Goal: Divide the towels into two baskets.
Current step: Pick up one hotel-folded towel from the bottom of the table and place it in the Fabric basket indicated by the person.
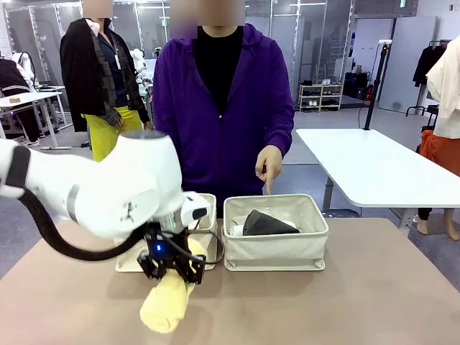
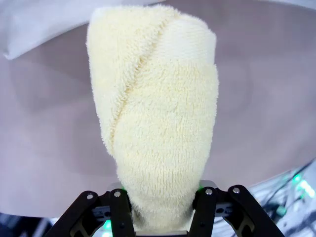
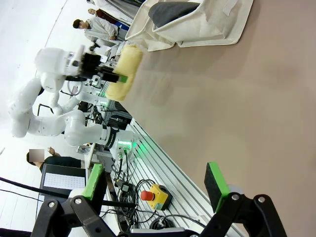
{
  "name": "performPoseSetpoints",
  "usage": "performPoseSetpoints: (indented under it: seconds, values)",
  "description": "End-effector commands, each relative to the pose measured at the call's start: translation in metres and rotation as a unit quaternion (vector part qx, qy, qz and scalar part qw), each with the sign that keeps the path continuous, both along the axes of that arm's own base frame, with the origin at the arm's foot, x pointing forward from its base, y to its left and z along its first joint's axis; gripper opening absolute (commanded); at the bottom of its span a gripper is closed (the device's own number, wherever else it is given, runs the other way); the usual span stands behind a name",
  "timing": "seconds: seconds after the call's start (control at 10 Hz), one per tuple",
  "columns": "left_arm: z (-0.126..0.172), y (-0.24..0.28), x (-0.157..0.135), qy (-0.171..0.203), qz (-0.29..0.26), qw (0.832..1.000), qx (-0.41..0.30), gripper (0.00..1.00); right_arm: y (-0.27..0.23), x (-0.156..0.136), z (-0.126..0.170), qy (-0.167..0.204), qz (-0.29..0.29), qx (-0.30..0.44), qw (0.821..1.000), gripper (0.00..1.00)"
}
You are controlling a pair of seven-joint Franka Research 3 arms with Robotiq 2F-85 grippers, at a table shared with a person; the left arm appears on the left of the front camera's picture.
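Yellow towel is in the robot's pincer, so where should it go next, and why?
Probably lift the yellow towel toward the left basket. The left pincer grips it, and the right basket already holds a dark grey towel.

Tan table (image 1: 374, 287) — 2 baskets (image 1: 275, 246)

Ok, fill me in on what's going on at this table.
The left gripper is shut on the yellow towel, holding it just in front of the left basket. The right basket already holds the dark grey towel. A person's hand points down at it. The right gripper is open, off to the side.
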State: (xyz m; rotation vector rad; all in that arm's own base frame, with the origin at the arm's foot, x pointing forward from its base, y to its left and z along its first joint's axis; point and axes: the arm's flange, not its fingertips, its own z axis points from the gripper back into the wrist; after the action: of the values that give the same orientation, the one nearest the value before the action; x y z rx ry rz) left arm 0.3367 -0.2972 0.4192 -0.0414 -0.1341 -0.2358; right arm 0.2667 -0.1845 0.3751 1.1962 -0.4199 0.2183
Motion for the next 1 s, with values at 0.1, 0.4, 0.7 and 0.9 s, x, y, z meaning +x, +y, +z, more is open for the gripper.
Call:
performPoseSetpoints:
  seconds: [0.1, 0.4, 0.7, 0.9]
  values:
    - [0.049, 0.008, -0.005, -0.034, -0.102, 0.994, 0.024, 0.32, 0.0, 0.0, 0.004, -0.005, -0.002, 0.007, 1.0, 1.0]
    - [0.056, 0.002, -0.009, -0.032, -0.099, 0.994, 0.017, 0.32, 0.0, 0.0, 0.004, -0.005, -0.002, 0.007, 1.0, 1.0]
    - [0.055, 0.006, -0.007, -0.032, -0.094, 0.995, 0.014, 0.38, 0.0, 0.0, 0.004, -0.005, -0.002, 0.007, 1.0, 1.0]
    - [0.088, -0.037, 0.018, -0.092, -0.241, 0.962, 0.091, 0.38, 0.0, 0.0, 0.004, -0.005, -0.002, 0.007, 1.0, 1.0]
